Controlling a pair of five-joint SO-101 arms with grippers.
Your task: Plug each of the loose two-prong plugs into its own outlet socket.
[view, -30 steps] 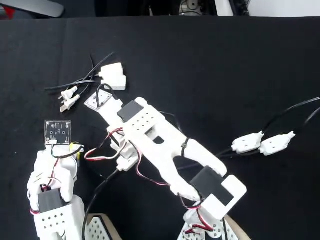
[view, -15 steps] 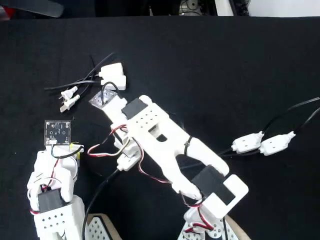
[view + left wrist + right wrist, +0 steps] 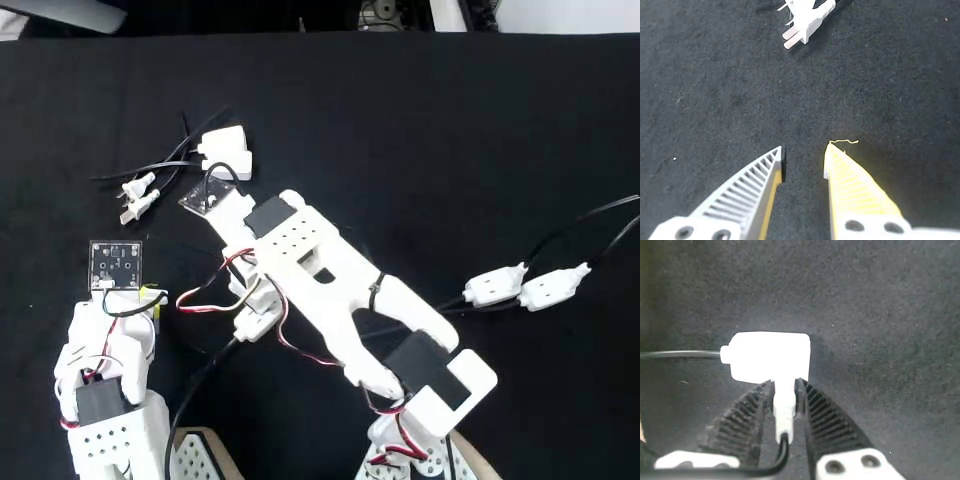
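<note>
Right arm (image 3: pixel 330 290) had slid slightly to the right, pressing its plug (image 3: pixel 784 415) against the outlet socket (image 3: pixel 767 356).
The right end effector (image 3: pixel 785 384) stayed clamped on that plug, one insertion seemingly near done; the left end effector (image 3: pixel 802 155) hung half open and empty over the counter (image 3: pixel 715 100), while two loose plugs (image 3: pixel 138 196) waited at left.

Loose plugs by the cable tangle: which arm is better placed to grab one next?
Left. Its gripper is open and empty, with the loose plugs on the table just ahead. The right gripper is shut on a plug at the white outlet block.
</note>
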